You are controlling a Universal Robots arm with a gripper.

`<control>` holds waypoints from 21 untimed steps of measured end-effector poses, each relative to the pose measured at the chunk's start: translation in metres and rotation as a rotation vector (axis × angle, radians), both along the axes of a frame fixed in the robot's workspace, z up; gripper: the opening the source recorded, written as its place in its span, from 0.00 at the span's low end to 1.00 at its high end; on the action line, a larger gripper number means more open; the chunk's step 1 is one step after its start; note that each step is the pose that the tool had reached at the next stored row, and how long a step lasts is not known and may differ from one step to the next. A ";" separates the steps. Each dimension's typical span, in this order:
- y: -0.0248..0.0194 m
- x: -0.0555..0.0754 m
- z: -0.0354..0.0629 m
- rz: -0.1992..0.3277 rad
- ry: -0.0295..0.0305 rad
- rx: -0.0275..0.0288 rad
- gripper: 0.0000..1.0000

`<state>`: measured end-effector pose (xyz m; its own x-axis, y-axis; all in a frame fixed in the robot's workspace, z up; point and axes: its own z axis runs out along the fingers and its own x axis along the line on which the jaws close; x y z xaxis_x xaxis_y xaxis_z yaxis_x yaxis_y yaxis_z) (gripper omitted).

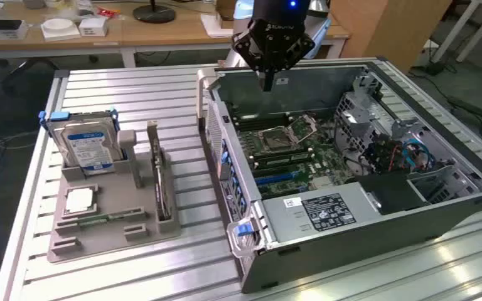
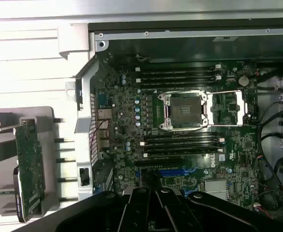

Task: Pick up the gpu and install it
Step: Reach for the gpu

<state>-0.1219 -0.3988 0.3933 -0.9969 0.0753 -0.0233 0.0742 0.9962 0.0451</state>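
Presently: claw [image 1: 267, 84] closed on nothing, hanging over the open computer case [image 1: 333, 257].
The gpu [image 1: 159, 179] stands on edge in a grey stand [image 1: 98, 241] on the tabletop [image 1: 123, 94], near the hard drive [image 1: 90, 147] and well apart from the claw. A clean pick likely calls for grasping the card's thin top edge squarely and lifting it straight up. Print on the hard drive's blue-white label and on the case's white sticker [image 1: 329, 212] is too small to read.
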 end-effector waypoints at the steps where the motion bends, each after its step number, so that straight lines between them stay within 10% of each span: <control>1: 0.0000 0.000 0.0000 0.000 0.0000 0.0000 0.10; 21: 0.0000 -0.008 0.0000 0.000 0.0000 0.0000 0.10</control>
